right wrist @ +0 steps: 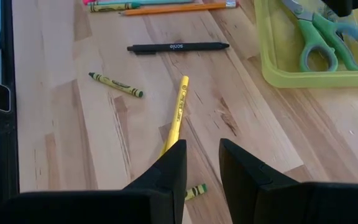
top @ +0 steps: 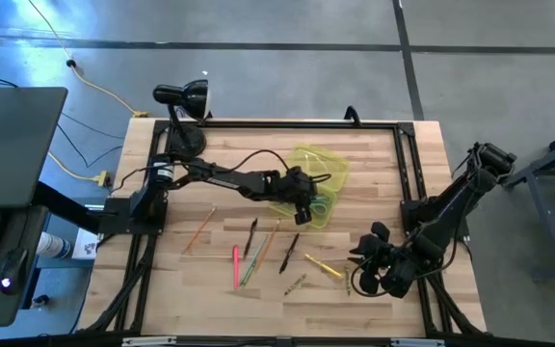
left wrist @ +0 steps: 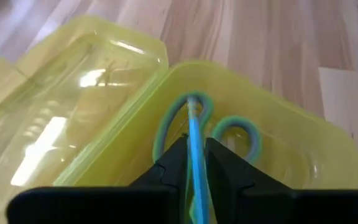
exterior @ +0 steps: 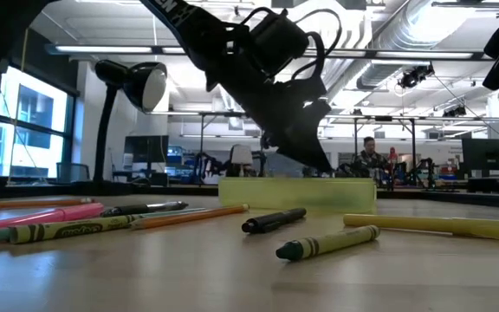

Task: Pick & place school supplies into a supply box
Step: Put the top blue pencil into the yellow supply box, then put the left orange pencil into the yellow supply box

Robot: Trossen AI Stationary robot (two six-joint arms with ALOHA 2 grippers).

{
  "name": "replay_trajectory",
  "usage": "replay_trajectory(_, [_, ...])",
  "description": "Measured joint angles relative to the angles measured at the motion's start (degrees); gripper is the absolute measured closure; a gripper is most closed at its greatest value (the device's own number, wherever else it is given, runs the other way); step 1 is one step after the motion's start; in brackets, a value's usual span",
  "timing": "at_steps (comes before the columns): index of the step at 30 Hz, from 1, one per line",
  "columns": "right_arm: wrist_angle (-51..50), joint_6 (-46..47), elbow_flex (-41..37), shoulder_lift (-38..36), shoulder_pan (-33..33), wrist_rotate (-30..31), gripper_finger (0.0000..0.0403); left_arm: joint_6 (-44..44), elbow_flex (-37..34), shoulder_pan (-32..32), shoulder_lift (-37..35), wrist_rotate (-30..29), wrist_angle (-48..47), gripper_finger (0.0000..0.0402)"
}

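Fingers [left wrist: 176, 163] of the left arm pinch a blue pen [left wrist: 196, 149] above the open yellow box [top: 308, 183] mid-counter, where green scissors [left wrist: 229, 127] lie. Right fingers [right wrist: 169, 163] stand parted over a yellow marker [right wrist: 178, 112]; beyond lie a black pen [right wrist: 178, 46] and a green crayon [right wrist: 115, 84].

Even overhead light on surface [top: 374, 164], I see only soft shadows. Low view backlit: ceiling strips and windows glare, arm [exterior: 258, 69] near silhouette, foreground crayon [exterior: 327, 243] slightly soft. Left wrist view: white glare patches on box [left wrist: 86, 81] lid. Right wrist view evenly lit; near fingers [right wrist: 166, 171] blurred.
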Motion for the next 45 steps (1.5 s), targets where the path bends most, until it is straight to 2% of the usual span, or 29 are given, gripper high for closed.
replay_trajectory(7, [0.17,0.0,0.0,0.0,0.0,-0.03,0.0329,-1.02,-0.02,0.0,-0.02,-0.28,-1.07,0.0283])
replay_trajectory(11, [0.17,0.02,0.0,0.0,-0.02,-0.12,0.0329,-1.12,0.35,-0.02,-2.8,-0.26,-6.21,0.0279])
replay_trajectory(18, [0.12,0.0,0.0,0.0,0.0,-0.16,0.0329,-2.55,7.7,-0.04,-10.83,2.75,-34.92,0.0292])
replay_trajectory(24, [0.12,0.02,0.0,0.0,0.0,0.16,0.0329,-7.25,14.97,-0.07,-16.55,-6.67,-58.07,0.0307])
replay_trajectory(28, [0.52,0.02,0.0,0.02,0.0,0.48,0.0329,-13.86,15.55,-0.47,-21.15,-10.17,-70.19,0.0316])
replay_trajectory(33, [0.6,0.15,0.0,0.02,0.13,1.21,0.0329,-27.85,12.11,-3.81,-28.03,-15.71,-81.24,0.0322])
replay_trajectory(36, [0.59,0.05,0.0,0.02,0.15,1.44,0.0329,-38.98,7.69,-8.43,-32.9,-21.6,-82.33,0.0323])
replay_trajectory(40, [0.58,0.04,0.0,0.04,0.15,1.45,0.0329,-53.97,-2.42,-16.98,-39.11,-27.42,-82.71,0.0323])
replay_trajectory(45, [0.58,0.02,0.0,0.04,0.15,2.09,0.0329,-80.62,-18.96,-27.54,-45.4,-27.52,-78.19,0.0323])
